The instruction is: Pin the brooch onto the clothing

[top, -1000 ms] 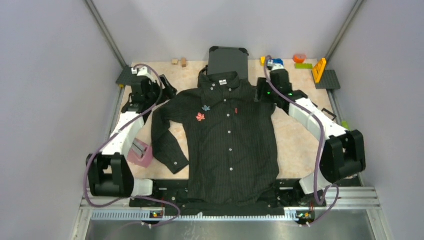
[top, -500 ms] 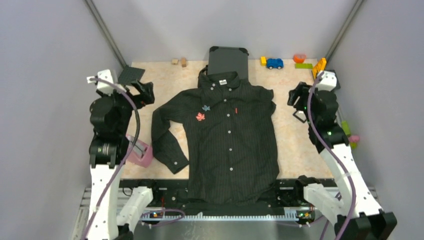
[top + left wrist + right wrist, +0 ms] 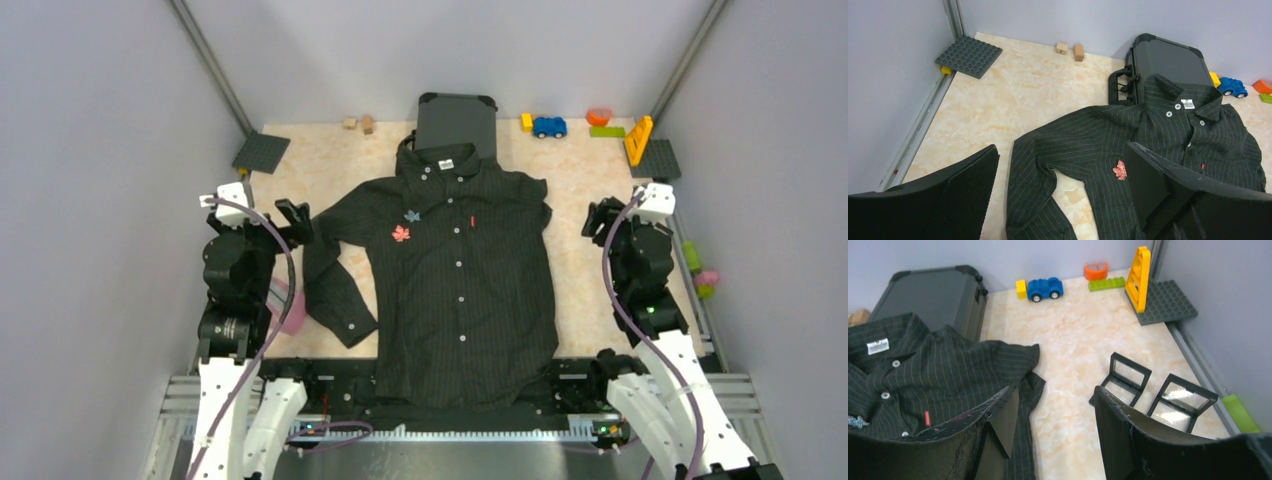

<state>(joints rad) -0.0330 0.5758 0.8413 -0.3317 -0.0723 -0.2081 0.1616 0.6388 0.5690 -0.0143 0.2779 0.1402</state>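
The clothing (image 3: 450, 280), a black pinstriped shirt, lies flat and buttoned in the middle of the table. On its chest rests a red leaf-shaped brooch (image 3: 401, 234), with a smaller blue-grey brooch (image 3: 411, 216) just above it. The red brooch (image 3: 1119, 170) also shows in the left wrist view, beside the right finger. My left gripper (image 3: 293, 218) hovers open over the shirt's left sleeve (image 3: 1048, 150), holding nothing. Off the shirt's right shoulder (image 3: 1013, 357), my right gripper (image 3: 597, 218) is open above bare table, empty.
A dark grey suitcase (image 3: 456, 122) stands behind the collar. Grey baseplates (image 3: 261, 153) (image 3: 657, 159) sit in the far corners, with a blue toy car (image 3: 548, 127), bricks and wooden blocks (image 3: 358, 124) along the back. Two black square frames (image 3: 1154, 390) lie right of the shirt. A pink object (image 3: 290, 310) sits by the left arm.
Both arms have drawn back from the far end of the table toward the near side, clear of the shirt's shoulders. The shirt and brooches have not moved.
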